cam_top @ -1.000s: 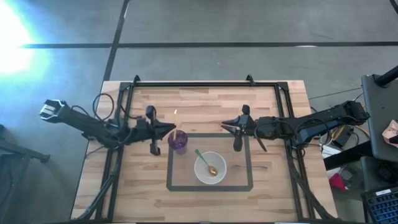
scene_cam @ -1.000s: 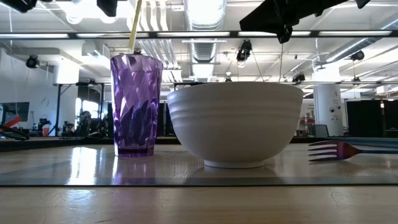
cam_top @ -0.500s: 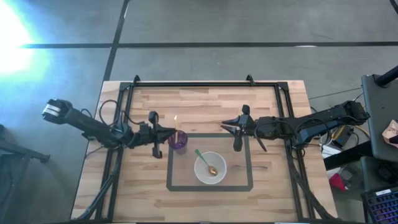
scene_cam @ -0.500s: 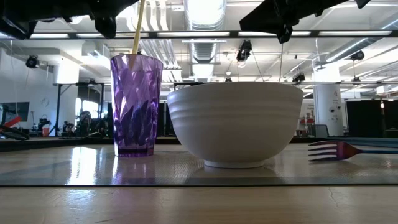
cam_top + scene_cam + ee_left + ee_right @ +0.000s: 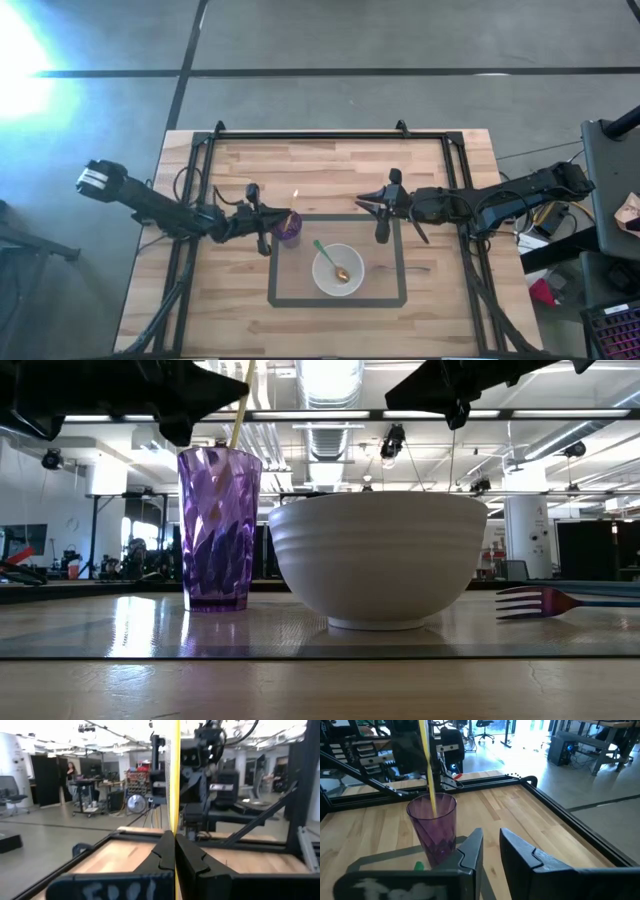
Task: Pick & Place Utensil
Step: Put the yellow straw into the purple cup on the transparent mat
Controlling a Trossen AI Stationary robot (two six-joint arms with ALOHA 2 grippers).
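Left of centre in the high view, left gripper (image 5: 262, 222) clamped on a yellow stick (image 5: 236, 432) leaning up-right, lower end already inside the purple cup (image 5: 219, 528) just right of it, right gripper (image 5: 383, 218) slightly parted, empty, farther right.
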